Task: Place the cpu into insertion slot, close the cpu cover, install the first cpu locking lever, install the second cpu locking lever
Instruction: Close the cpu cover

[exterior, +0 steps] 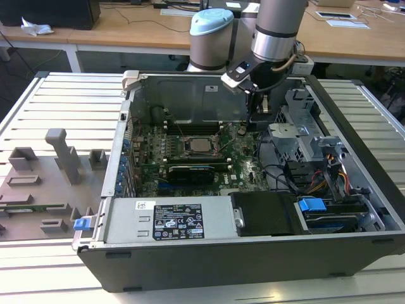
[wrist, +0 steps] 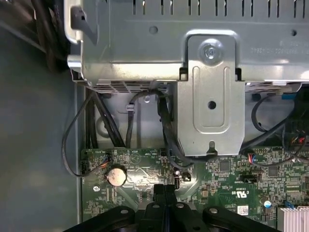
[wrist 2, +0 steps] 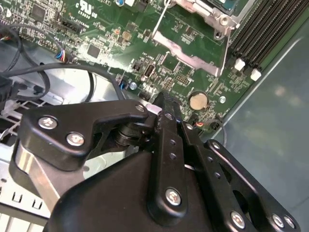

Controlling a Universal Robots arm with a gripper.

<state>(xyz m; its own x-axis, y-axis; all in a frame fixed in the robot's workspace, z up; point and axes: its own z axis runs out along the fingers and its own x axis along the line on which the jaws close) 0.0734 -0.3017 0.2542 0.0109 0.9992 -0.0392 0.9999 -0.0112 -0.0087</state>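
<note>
The flat green motherboard (wrist 2: 96, 29) looks glossy, the folded grey sheet-metal bracket (wrist: 203, 125) smooth and dull, the round silvery coin cell (wrist 2: 198, 100) shiny, and the black jointed gripper (wrist 2: 164, 99) matt.

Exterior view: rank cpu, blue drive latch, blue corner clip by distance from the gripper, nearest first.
1. cpu, just to the exterior view's left of the gripper.
2. blue drive latch, low on the exterior view's right.
3. blue corner clip, far at the exterior view's left.

Arm (exterior: 275, 38) over motherboard (exterior: 243, 168), near insertion slot (exterior: 201, 145)
</note>
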